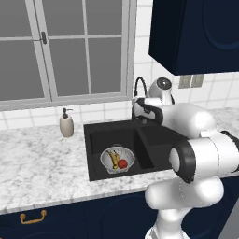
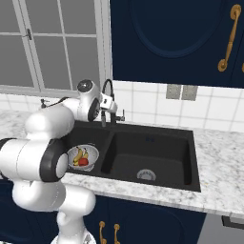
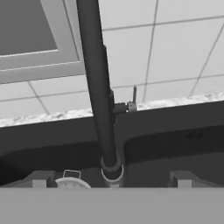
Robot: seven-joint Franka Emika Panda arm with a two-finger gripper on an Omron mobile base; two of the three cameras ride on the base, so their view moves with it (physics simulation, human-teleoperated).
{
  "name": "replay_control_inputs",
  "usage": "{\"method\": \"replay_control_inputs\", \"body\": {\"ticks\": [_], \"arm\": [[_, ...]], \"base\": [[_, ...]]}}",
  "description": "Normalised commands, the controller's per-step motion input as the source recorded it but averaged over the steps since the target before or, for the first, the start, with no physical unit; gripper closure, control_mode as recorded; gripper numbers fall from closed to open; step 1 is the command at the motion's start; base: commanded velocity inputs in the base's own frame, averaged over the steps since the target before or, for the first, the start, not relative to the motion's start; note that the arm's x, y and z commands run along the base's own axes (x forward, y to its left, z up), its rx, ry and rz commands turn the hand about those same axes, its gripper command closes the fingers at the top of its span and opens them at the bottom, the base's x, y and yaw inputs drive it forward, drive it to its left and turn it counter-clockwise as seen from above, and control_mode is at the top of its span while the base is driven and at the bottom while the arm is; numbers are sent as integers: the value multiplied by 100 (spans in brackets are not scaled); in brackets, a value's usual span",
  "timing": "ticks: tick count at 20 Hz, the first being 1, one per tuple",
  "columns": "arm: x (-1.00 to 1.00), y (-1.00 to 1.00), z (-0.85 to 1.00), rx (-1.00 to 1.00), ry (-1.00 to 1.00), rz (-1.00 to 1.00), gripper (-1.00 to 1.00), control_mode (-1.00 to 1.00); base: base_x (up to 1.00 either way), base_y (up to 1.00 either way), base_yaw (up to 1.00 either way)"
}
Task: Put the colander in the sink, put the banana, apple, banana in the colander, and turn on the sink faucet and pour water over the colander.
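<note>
The silvery colander (image 1: 117, 159) sits in the left basin of the black sink (image 1: 110, 127). Two yellow bananas (image 1: 113, 158) and a red apple (image 1: 122, 164) lie inside it. They also show in the right base view as colander (image 2: 84, 156), banana (image 2: 79, 156) and apple (image 2: 83, 162). My gripper (image 2: 103, 120) hangs at the black gooseneck faucet (image 2: 110, 94). In the hand view the faucet's spout (image 3: 98, 87) runs down between my two fingertips (image 3: 39, 180), which stand wide apart and clear of it. The gripper (image 3: 111, 181) is open. No water stream shows.
A beige soap pump bottle (image 1: 66, 123) stands on the marble counter (image 1: 42, 163) left of the sink. The faucet's small lever (image 3: 133, 97) sticks out at its base. The right basin holds a steel drain (image 2: 146, 175). A window and dark blue cabinets stand behind and above.
</note>
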Motion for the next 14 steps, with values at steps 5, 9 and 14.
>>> {"method": "replay_control_inputs", "body": {"ticks": [5,9,14], "arm": [[38,0,-24,0,0,0,-100,-100],[44,0,-28,0,0,0,-100,-100],[41,2,-20,0,0,0,-100,-100]], "base": [[0,0,0],[0,0,0],[0,0,0]]}}
